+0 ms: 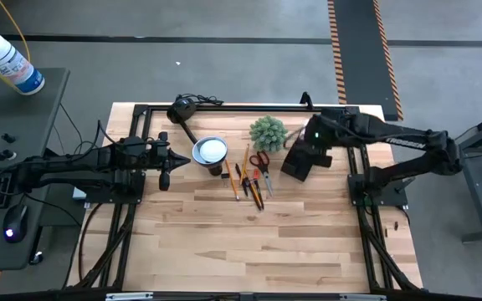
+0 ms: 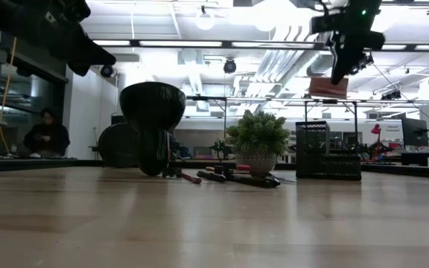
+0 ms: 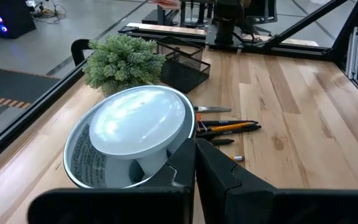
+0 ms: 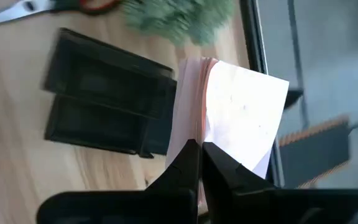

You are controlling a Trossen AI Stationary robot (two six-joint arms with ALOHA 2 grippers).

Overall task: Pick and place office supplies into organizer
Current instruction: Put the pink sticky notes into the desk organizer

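Observation:
The black mesh organizer (image 1: 296, 162) (image 2: 326, 152) stands on the table right of the green plant (image 1: 268, 132). Red-handled scissors (image 1: 260, 163) and several orange and dark pencils (image 1: 246, 181) (image 3: 227, 128) lie flat between the lamp head (image 1: 210, 150) and the organizer. My right gripper (image 4: 201, 151) (image 2: 339, 74) hangs above the organizer, shut on the pink sticky-note pad (image 4: 238, 115) (image 2: 328, 87). My left gripper (image 1: 164, 176) (image 3: 196, 158) waits shut at the table's left, just short of the lamp head, holding nothing. My right gripper pinches the sticky-note pad between its two fingers at one edge (image 4: 199, 138), one finger on each face of the stack. The fingers slant down from above. The pad is lifted clear, high over the organizer, sticking out beyond the fingertips.
A black desk lamp (image 1: 189, 113) reaches from the far rail, with its white-faced head beside the pencils. The black frame rail (image 1: 224, 107) runs along the far edge behind the plant. Bare wood fills the near half of the table (image 1: 249, 242).

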